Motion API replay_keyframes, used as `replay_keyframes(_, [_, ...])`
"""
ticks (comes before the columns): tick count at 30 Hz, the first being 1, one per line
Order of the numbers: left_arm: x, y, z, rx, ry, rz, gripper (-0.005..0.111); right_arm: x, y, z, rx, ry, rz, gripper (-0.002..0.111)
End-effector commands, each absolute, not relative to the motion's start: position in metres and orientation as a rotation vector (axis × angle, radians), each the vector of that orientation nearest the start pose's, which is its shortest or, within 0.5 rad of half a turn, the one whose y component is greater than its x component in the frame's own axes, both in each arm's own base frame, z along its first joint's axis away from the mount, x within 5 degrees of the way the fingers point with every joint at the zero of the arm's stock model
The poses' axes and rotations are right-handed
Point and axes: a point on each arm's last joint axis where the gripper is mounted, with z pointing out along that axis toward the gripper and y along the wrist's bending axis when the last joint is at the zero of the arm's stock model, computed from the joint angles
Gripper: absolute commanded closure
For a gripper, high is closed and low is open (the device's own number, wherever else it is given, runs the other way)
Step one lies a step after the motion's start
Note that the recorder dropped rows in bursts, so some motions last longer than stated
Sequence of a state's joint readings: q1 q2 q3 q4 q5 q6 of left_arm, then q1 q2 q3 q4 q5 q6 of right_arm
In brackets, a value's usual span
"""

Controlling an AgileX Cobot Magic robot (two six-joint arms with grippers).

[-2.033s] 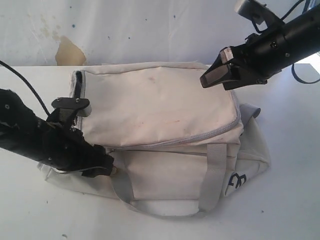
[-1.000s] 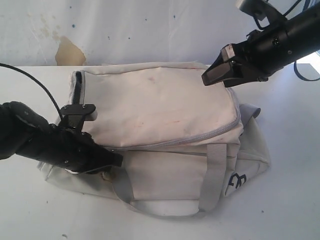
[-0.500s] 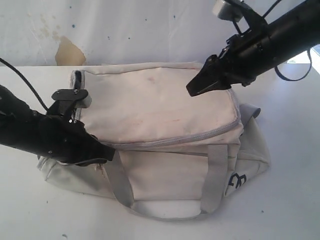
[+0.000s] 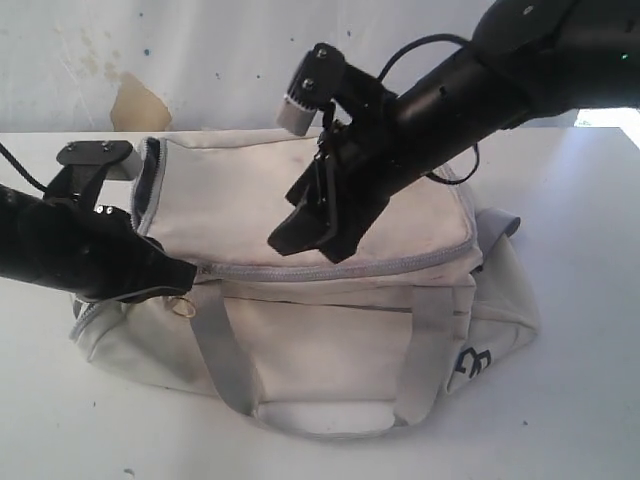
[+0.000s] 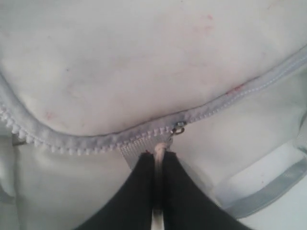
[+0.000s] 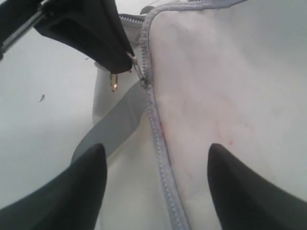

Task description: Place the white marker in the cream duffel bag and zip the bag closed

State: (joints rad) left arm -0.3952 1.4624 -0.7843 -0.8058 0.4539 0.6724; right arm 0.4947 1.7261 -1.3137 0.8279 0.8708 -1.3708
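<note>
Pinching the zipper pull (image 5: 160, 146) at eight o'clock on the cream duffel bag (image 4: 330, 335), my left jaws clamped on it, right jaws spread apart, hovering above the bag's top.

Bright, even light here, whites wash out. I see a blown-out patch at the exterior view's right edge. Shadows faint, soft. Left wrist view hazy, low-contrast. Up close the right gripper (image 6: 156, 146) blurs; cream duffel bag (image 6: 216, 86) behind is sharper.
</note>
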Motion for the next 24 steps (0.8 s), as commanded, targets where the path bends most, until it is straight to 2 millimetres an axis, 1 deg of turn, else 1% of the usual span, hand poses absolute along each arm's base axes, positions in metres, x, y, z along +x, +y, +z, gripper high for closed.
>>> replay_keyframes(1, [0.246, -0.131, 0.23, 0.498, 2.408, -0.596, 0.107, 0.3, 0.239, 0.257, -1.632, 1.807, 0.573, 0.051])
replay_keyframes(2, [0.246, -0.131, 0.231, 0.489, 2.407, -0.603, 0.107, 0.301, 0.242, 0.255, -1.622, 1.802, 0.555, 0.051])
replay_keyframes(3, [0.246, -0.132, 0.232, 0.472, 2.407, -0.617, 0.107, 0.299, 0.252, 0.251, -1.624, 1.79, 0.543, 0.051])
replay_keyframes(4, [0.246, -0.132, 0.232, 0.462, 2.409, -0.627, 0.107, 0.297, 0.256, 0.249, -1.633, 1.783, 0.543, 0.051])
replay_keyframes(6, [0.246, -0.132, 0.232, 0.454, 2.407, -0.633, 0.107, 0.293, 0.273, 0.236, -1.651, 1.775, 0.527, 0.051])
replay_keyframes(8, [0.245, -0.133, 0.232, 0.458, 2.415, -0.642, 0.107, 0.291, 0.282, 0.228, -1.656, 1.772, 0.515, 0.051])
replay_keyframes(10, [0.245, -0.133, 0.232, 0.463, 2.417, -0.644, 0.107, 0.291, 0.286, 0.226, -1.645, 1.764, 0.495, 0.052])
replay_keyframes(12, [0.244, -0.133, 0.232, 0.464, 2.418, -0.645, 0.107, 0.293, 0.286, 0.227, -1.628, 1.761, 0.477, 0.056])
replay_keyframes(15, [0.244, -0.133, 0.232, 0.468, 2.421, -0.65, 0.107, 0.295, 0.286, 0.227, -1.611, 1.757, 0.46, 0.067])
replay_keyframes(17, [0.243, -0.133, 0.233, 0.468, 2.416, -0.65, 0.107, 0.295, 0.286, 0.225, -1.614, 1.762, 0.461, 0.071])
replay_keyframes(20, [0.243, -0.132, 0.236, 0.462, 2.403, -0.648, 0.107, 0.295, 0.287, 0.219, -1.626, 1.786, 0.481, 0.069])
replay_keyframes(22, [0.243, -0.132, 0.238, 0.458, 2.393, -0.644, 0.107, 0.294, 0.288, 0.213, -1.645, 1.804, 0.503, 0.063])
replay_keyframes(24, [0.243, -0.132, 0.238, 0.456, 2.391, -0.641, 0.107, 0.293, 0.288, 0.21, -1.646, 1.819, 0.515, 0.056])
